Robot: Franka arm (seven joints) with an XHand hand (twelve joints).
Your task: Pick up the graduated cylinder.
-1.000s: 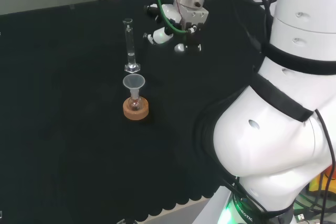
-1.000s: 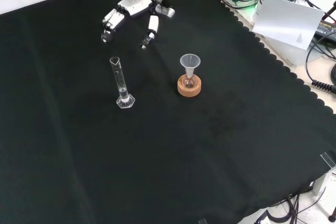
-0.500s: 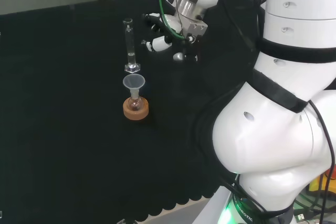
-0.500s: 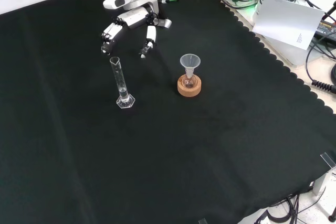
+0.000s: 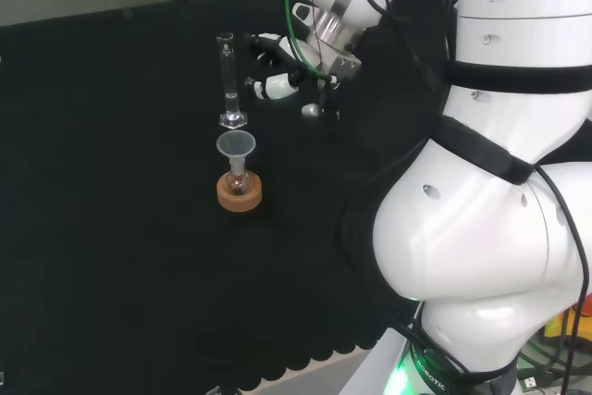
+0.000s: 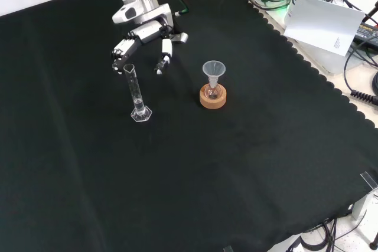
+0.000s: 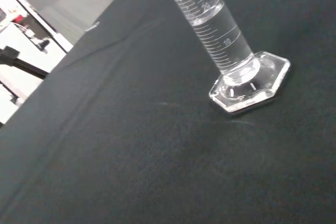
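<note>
A tall clear graduated cylinder (image 5: 228, 80) (image 6: 136, 92) stands upright on its hexagonal foot on the black cloth. The wrist view brings its foot and lower markings close up (image 7: 239, 69). The hand (image 5: 277, 67) (image 6: 144, 39) hovers just to the right of the cylinder in the head view, and just behind its top in the front view. Its fingers are spread and relaxed, the hand open, with the cylinder's rim near the fingertips (image 6: 118, 66). I cannot tell whether any finger touches the glass.
A small flask with a clear funnel (image 5: 236, 147) (image 6: 213, 70) in its neck sits on a cork ring (image 5: 240, 193) (image 6: 213, 98), close to the cylinder. The arm's white links (image 5: 490, 228) take up the right of the head view. Cables and paper (image 6: 325, 22) lie beyond the cloth's scalloped edge.
The hand has come down and moved toward the cylinder over the last second, from well behind it to right at its top. The cylinder and the flask have stayed put.
</note>
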